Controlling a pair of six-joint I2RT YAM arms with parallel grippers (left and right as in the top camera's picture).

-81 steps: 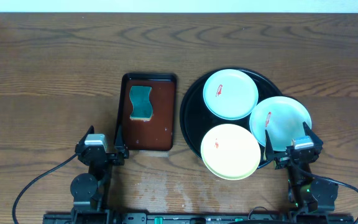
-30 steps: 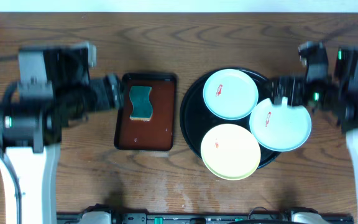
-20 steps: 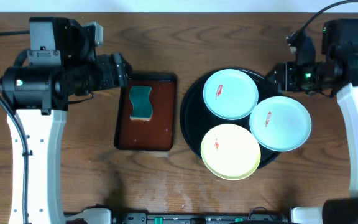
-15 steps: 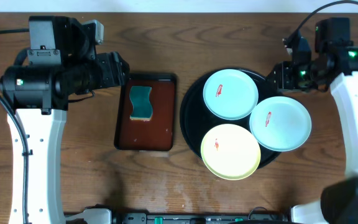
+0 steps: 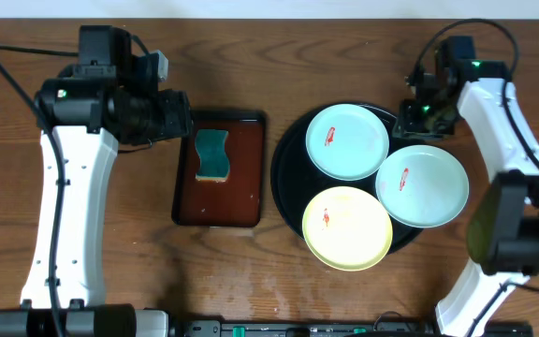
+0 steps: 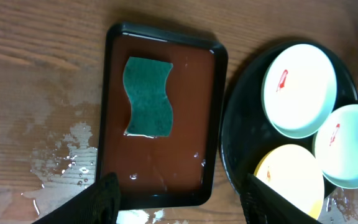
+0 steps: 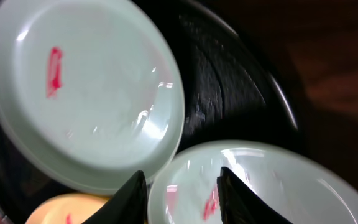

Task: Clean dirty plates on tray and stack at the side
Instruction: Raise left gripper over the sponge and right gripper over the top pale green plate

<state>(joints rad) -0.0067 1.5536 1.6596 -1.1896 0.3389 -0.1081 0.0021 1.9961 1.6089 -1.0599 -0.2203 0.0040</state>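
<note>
Three plates lie on the round black tray: a mint one at the back, a mint one at the right, and a yellow one in front, each with a red smear. My right gripper hovers over the tray's back right rim. In the right wrist view its jaws stand narrowly apart above the right mint plate, holding nothing. My left gripper hangs by the back left corner of the brown tray. In the left wrist view it is partly open and empty.
A brown rectangular tray left of the black tray holds a teal sponge, seen from above in the left wrist view. Water spots lie on the wooden table near the brown tray's front left corner.
Both arms have come up from the front edge to the back of the table. The right gripper has edged left onto the black tray's rim and its jaws have narrowed. The plates have not moved.
</note>
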